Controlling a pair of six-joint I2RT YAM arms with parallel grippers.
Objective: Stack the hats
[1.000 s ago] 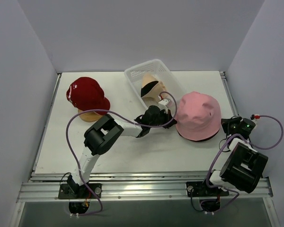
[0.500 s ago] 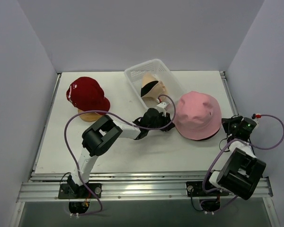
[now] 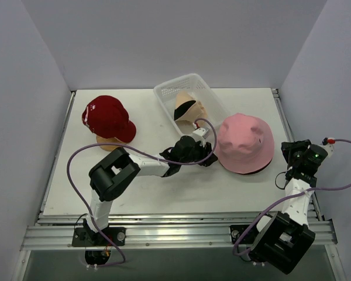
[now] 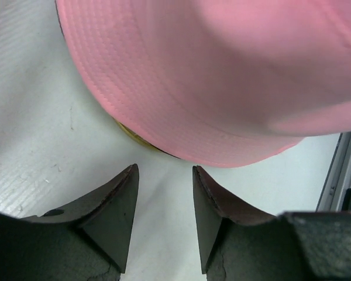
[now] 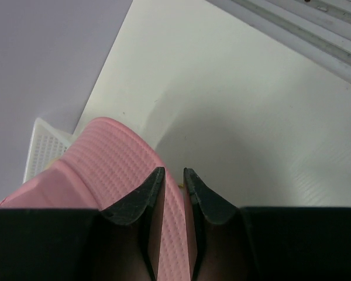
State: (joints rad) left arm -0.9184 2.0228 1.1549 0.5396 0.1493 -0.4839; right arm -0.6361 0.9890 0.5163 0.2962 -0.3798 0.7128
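Far left of the table (image 3: 158, 190), the red cap (image 3: 108, 117) with its white marks sits on top of a wooden stand (image 3: 107, 143), only the stand's foot poking out below. Moving right, the white basket (image 3: 173, 81) lies at the back, and inside it there's a tan hat (image 3: 185, 97) with a dark patch (image 3: 185, 108) tucked against it.

In the middle now: the left arm reaches across, and the left gripper (image 4: 164, 175) is spread. Clear daylight between the fingers (image 4: 120, 205), nothing in them, only bare table showing through. Just ahead of those tips lies the brim of the pink hat (image 4: 222, 76), close but not touching, with a yellowish edge (image 4: 133, 137) peeping out from under it.

The pink hat itself sits on a stand right of centre, crown up, just right of the basket.

Over on the right edge, the right gripper (image 5: 171, 175) is raised by the hat's far brim. Its fingers (image 5: 141, 202) stand only a slit apart, with pink brim showing through the slit; whether they pinch that fabric, I cannot tell.
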